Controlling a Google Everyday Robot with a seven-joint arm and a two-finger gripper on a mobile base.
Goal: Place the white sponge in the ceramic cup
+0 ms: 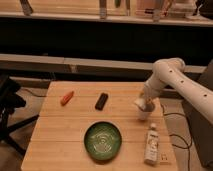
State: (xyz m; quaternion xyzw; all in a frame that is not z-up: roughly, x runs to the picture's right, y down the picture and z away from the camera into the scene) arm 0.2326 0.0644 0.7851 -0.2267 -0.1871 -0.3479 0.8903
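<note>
The small white ceramic cup (144, 115) stands on the wooden table (75, 125) near its right edge. My gripper (145, 104) hangs straight down right above the cup's mouth. A small white sponge (138, 102) shows at its fingertips, sticking out a little to the left just above the cup's rim. The gripper is opening to let go of the sponge. The arm reaches in from the right, its elbow high.
A green bowl (103, 140) sits at the front middle. A tall white labelled bottle (151, 145) lies at the front right, just below the cup. A black block (102, 101) and an orange carrot-like thing (67, 97) lie further back. A dark chair (9, 107) stands to the left.
</note>
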